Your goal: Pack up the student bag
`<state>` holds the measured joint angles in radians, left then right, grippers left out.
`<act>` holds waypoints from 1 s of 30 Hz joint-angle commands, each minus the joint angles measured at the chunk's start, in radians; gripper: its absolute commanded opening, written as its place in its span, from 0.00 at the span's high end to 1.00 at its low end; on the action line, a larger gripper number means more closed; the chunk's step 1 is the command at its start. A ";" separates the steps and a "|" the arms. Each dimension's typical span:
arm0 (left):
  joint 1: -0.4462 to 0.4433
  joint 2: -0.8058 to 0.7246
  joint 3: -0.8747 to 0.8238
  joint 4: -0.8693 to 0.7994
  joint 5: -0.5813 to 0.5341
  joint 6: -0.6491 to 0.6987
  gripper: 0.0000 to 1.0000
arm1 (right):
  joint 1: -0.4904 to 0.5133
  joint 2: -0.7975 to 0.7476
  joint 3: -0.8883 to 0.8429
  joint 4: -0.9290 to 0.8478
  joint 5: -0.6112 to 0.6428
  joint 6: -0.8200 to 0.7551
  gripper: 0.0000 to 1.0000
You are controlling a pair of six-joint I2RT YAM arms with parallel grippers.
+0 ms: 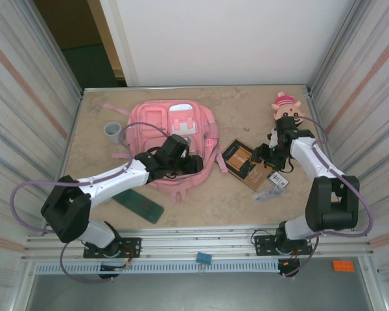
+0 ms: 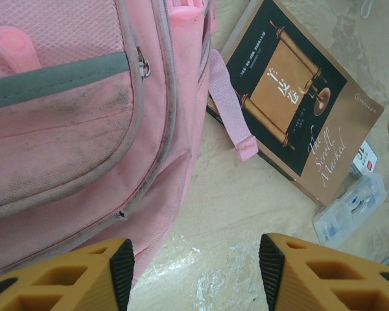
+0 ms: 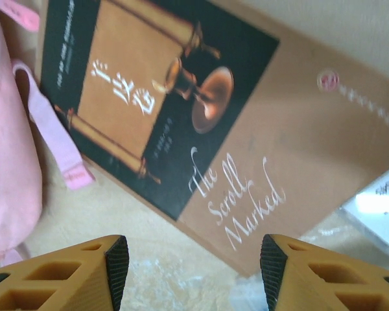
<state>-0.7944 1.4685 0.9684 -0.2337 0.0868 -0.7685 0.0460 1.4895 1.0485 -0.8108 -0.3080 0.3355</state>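
The student bag (image 1: 162,123) is a large pink backpack lying flat at the middle of the table, front pockets up. My left gripper (image 1: 198,163) hovers over its right lower edge. In the left wrist view that gripper (image 2: 196,272) is open, with bare table between its fingers and the bag's fabric (image 2: 71,129) just to the left. My right gripper (image 1: 259,155) hangs above a brown-and-black book (image 1: 236,157) that lies right of the bag. In the right wrist view it (image 3: 193,272) is open above the book's (image 3: 201,103) lower corner, holding nothing.
A pink plush (image 1: 286,105) sits at the back right. A grey cup (image 1: 113,133) stands left of the bag, and a dark green flat item (image 1: 138,205) lies near the front. A small card box (image 1: 279,181) and a clear plastic case (image 1: 266,193) lie beside the book. Metal walls flank the table.
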 commanded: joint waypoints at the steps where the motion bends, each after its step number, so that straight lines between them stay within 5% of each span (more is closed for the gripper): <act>1: -0.012 0.005 0.033 0.000 0.007 -0.007 0.45 | -0.004 0.085 0.049 0.002 -0.003 -0.058 0.43; 8: -0.012 0.010 0.028 0.004 0.008 -0.016 0.45 | -0.015 0.168 0.014 0.035 -0.022 -0.064 0.43; 20: -0.021 0.060 0.048 0.030 0.034 -0.023 0.46 | -0.012 -0.028 -0.194 0.053 -0.042 0.036 0.43; 30: -0.046 0.134 0.100 0.072 0.067 -0.035 0.46 | -0.020 -0.118 -0.099 -0.031 -0.008 0.009 0.43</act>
<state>-0.8280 1.5772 1.0328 -0.1947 0.1310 -0.7883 0.0368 1.3689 0.9012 -0.8001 -0.3340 0.3576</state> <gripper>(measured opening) 0.536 0.566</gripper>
